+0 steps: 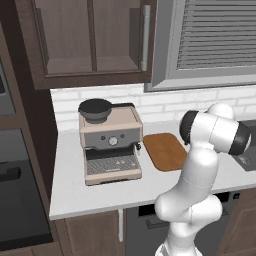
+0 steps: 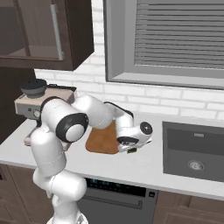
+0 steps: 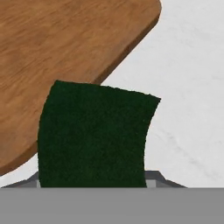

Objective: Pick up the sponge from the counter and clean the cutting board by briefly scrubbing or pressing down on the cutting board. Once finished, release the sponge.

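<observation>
tool (image 2: 131, 150) clamped on sponge (image 3: 94, 135) just off cutting board (image 3: 65, 52) corner, above desk (image 3: 192, 87); carry over board, press flat

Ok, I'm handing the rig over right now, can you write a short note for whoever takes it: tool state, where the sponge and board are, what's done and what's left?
Tool: shut on the sponge, low over the counter, at the board's right edge.
Sponge: dark green face fills the middle of the hand view, overlapping the board's edge there.
Board: flat on the counter between the coffee machine and the sink.
Done: sponge gripped. Whether it is lifted off the counter I cannot tell.
Left: carry it over the board, press or scrub briefly, then release.
</observation>
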Available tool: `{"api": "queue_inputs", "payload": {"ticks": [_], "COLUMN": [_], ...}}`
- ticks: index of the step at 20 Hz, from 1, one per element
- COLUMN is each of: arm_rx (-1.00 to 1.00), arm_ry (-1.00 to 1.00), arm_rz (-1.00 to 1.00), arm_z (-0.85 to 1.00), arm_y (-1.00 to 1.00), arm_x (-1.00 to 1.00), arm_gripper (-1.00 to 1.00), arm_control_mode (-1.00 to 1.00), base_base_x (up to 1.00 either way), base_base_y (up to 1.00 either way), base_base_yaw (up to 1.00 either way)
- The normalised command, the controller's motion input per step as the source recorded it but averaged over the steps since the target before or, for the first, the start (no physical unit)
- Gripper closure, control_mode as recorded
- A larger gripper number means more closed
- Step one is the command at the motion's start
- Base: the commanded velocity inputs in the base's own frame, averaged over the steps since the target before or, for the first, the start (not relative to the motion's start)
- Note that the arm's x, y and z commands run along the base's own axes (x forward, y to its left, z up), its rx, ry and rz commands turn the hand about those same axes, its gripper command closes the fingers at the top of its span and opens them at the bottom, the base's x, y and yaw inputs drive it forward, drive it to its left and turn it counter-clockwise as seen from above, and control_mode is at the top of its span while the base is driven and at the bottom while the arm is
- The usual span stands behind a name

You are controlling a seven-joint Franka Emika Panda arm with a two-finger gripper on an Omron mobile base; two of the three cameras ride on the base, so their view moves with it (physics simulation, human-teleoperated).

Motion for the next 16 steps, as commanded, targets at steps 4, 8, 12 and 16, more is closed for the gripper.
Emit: {"api": "queue_inputs", "payload": {"ticks": [4, 8, 12, 16], "arm_rx": [0.03, 0.0, 0.0, 0.0], "arm_ry": [0.02, 0.09, 0.01, -0.03], "arm_rz": [0.05, 0.08, 0.12, 0.14], "arm_z": [-0.11, -0.21, -0.14, 0.01], "arm_y": [-0.45, -0.21, -0.14, -0.02], "arm_x": [-0.02, 0.12, -0.06, -0.29], "arm_gripper": [-1.0, -1.0, -1.0, -1.0], "arm_control_mode": [-1.0, -1.0, -1.0, -1.0], "base_base_x": [0.0, 0.0, 0.0, 0.0], "base_base_y": [0.0, 0.0, 0.0, 0.0], "base_base_yaw": [0.0, 0.0, 0.0, 0.0]}}
